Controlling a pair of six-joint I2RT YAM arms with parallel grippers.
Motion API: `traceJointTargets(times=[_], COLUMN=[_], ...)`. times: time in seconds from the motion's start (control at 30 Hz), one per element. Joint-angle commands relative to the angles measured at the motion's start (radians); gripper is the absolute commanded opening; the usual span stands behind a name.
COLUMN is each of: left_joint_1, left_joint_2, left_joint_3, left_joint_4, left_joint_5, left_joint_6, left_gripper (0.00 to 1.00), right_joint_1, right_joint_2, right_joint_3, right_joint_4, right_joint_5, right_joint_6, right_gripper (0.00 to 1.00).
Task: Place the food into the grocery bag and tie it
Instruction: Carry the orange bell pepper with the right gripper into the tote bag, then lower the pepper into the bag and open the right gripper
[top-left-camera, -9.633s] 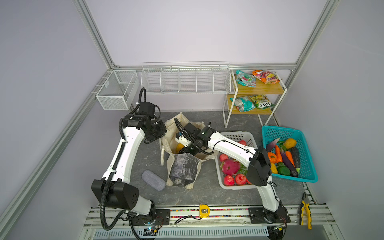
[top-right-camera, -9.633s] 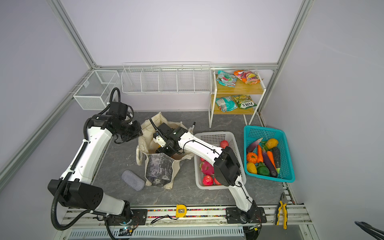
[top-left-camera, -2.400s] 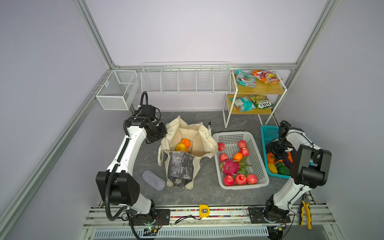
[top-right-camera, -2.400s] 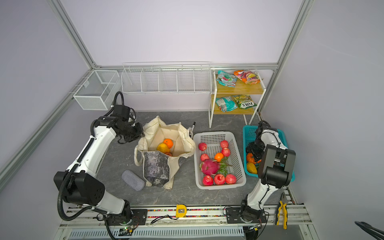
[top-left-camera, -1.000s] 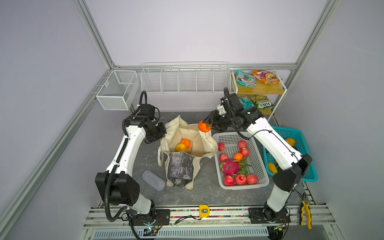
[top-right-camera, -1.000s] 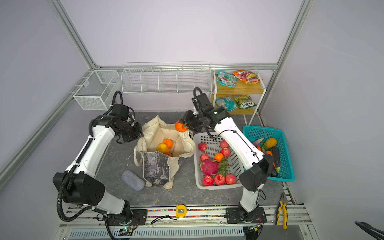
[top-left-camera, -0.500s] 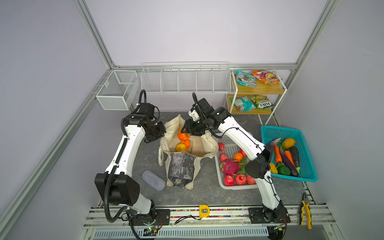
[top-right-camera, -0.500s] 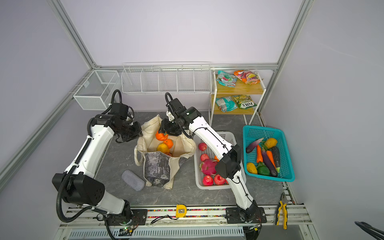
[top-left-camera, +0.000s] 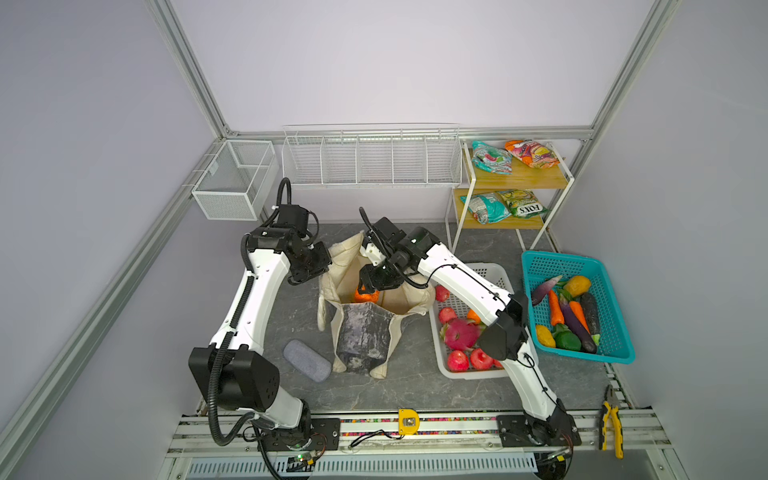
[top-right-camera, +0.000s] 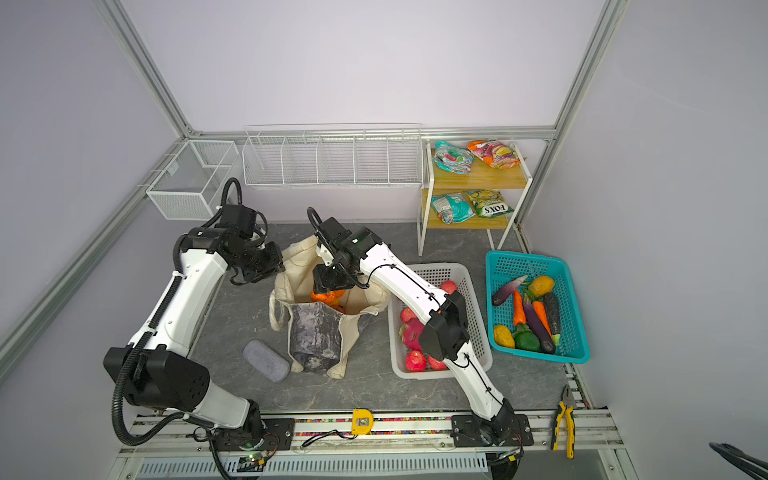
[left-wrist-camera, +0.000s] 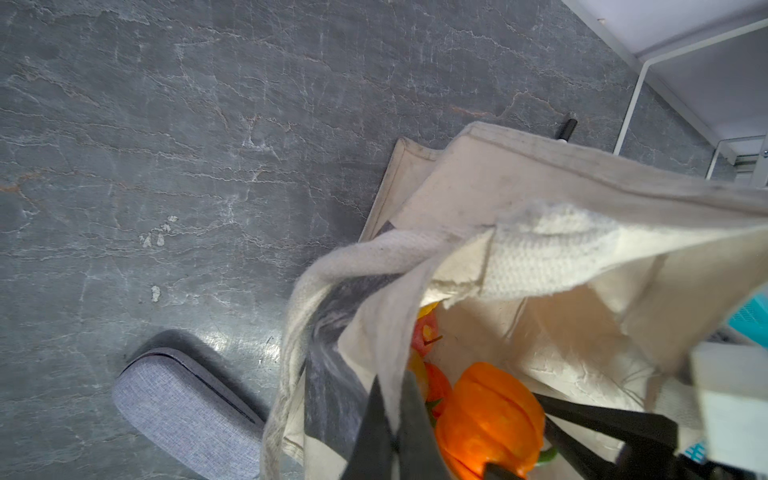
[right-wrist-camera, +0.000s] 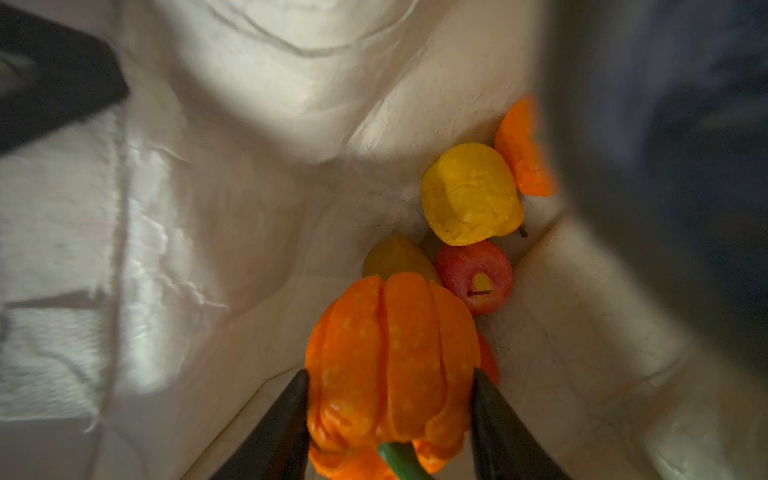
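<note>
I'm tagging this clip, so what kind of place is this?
Probably a robot lab cell staged as a grocery corner: aluminium framing, arms bolted to a rail, a teal basket of vegetables, a shelf of snack packets.

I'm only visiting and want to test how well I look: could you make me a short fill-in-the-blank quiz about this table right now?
The right gripper grips an ___ ribbed vegetable inside the grocery bag.
The shelf holds ___ snack packets.
The teal basket holds two orange ___.
Missing words: orange, four, carrots.
</note>
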Motion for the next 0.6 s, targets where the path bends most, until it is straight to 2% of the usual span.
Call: traceJointTargets(times=[0.0,0.27,0.57], left_joint_1=[0.005,0.005,0.005], left_joint_2=[-0.005,0.003,0.015], left_joint_3=[0.026,0.032,0.067], left_joint_4=[0.010,0.009,-0.013], left_joint_5=[-0.021,-0.033,-0.046], left_joint_6=[-0.011,-0.016,-0.008], left_gripper=[0.00,0.00,0.00], right_joint_1=[0.020,0.024,0.024], right_joint_2=[0.046,0.076,0.069], right_joint_3=[-0.001,-0.017,-0.137], right_joint_4=[-0.009,-0.023,0.051], right_joint_5=[0.015,0.081,0.123], right_joint_6=[-0.062,-0.117,-0.122], right_gripper=[0.56,0.57,0.60])
